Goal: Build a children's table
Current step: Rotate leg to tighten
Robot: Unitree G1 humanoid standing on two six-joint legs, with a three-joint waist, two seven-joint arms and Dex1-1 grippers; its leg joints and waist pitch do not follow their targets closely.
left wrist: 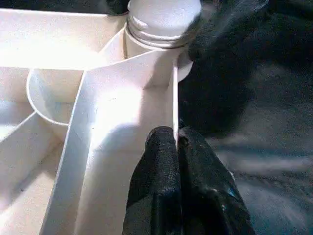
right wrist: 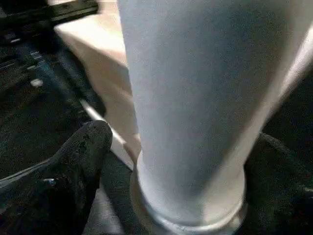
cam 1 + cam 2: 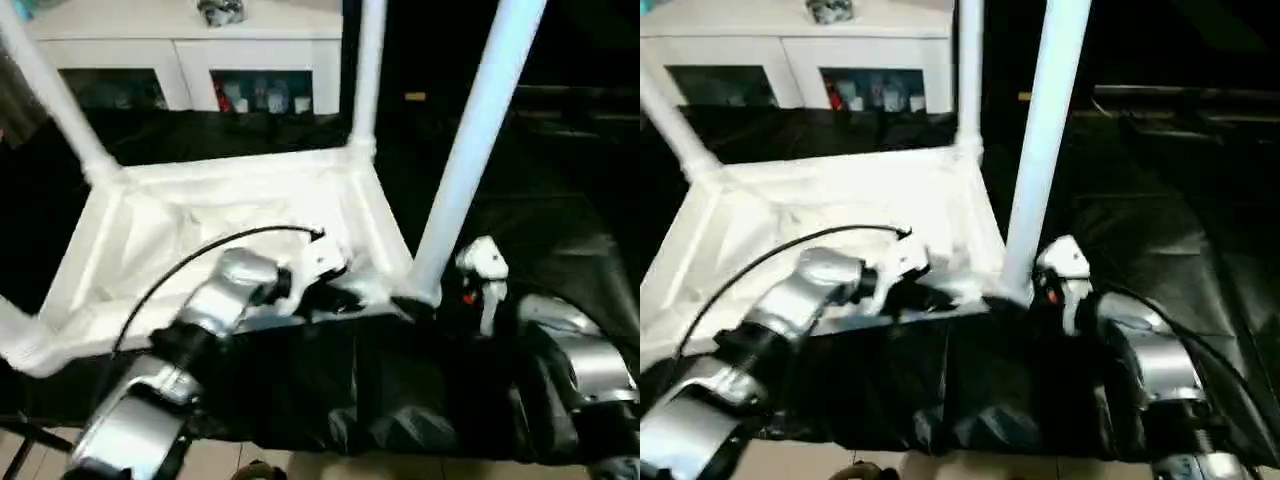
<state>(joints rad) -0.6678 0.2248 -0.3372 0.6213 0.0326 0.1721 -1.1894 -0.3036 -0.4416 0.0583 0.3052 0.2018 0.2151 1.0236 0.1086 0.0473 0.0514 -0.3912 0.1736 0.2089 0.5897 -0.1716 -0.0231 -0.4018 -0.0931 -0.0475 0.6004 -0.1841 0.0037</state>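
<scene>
Tabletop [image 3: 150, 240] lies upside down on black cloth [image 3: 560, 250], underside ribs and raised rim facing up. Legs stand up out of its corner sockets: near-right leg [image 3: 470, 150] rises tall at the front right corner, far-right leg [image 3: 368, 70] at the back right corner, far-left leg [image 3: 50, 90] leans out from the back left corner. A fourth leg [image 3: 15, 340] shows at the front left corner, cut by the frame edge.

Left gripper [image 1: 177, 142] is on the top's near rim, just left of the near-right leg. In the left wrist view its two black fingers [image 1: 156, 166] sit pressed together with the thin rim wall pinched between them, so clamped on the tabletop rim. Same view shows the near-right socket with the leg base seated in it and a narrow gap at the collar.

Right gripper [image 3: 432, 300] is at the base of the near-right leg, on its right side. In the right wrist view the leg fills the space between the fingers: one black finger [image 2: 83, 152] lies beside the leg base on one side, a dark shape curves round the other side. Jaws are spread around the leg; whether they actually press on it I can't tell.

Silver forearms come in from the bottom, left one with a black cable [image 3: 200, 255] looping over the top.

Behind the cloth: white cabinet [image 3: 190, 50] with glass doors, small coloured items inside. Light floor [image 3: 270, 465] shows at the near edge.
</scene>
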